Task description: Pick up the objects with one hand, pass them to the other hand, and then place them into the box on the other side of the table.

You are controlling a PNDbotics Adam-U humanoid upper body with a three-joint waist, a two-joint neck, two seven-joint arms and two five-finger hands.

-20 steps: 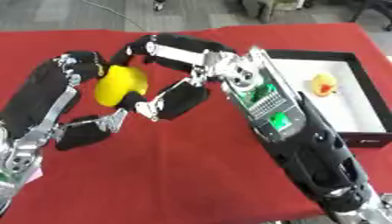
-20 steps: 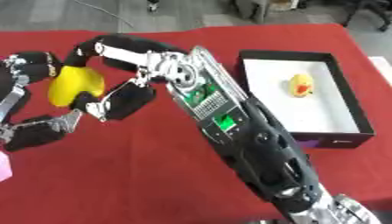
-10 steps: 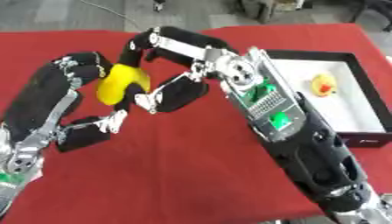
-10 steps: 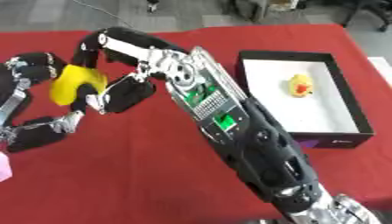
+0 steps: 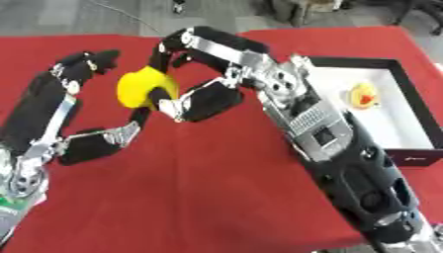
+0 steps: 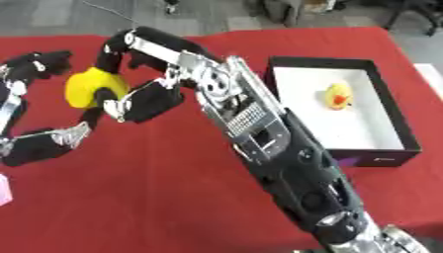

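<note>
A yellow rounded object (image 5: pixel 144 87) hangs above the red table (image 5: pixel 199 192), between my two hands. My right hand (image 5: pixel 246 74) reaches in from the right. Its fingers (image 5: pixel 169 49) curl over the top of the object and its thumb (image 5: pixel 200 103) presses from below, so it is shut on it. My left hand (image 5: pixel 50 101) is on the object's left side, open, with its fingers (image 5: pixel 86 62) spread beside the object and its thumb (image 5: pixel 104 139) below. The black box (image 6: pixel 380 159) with a white floor stands at the right edge.
A small yellow duck (image 6: pixel 337 95) lies inside the box. A pink thing (image 6: pixel 4 190) shows at the left edge of the table. My right forearm (image 5: pixel 337 148) crosses the middle of the table. Grey floor lies beyond the far edge.
My right hand's fingers have closed further over the yellow object. My left hand's fingers have spread away from it, and the object has shifted slightly towards the right.
</note>
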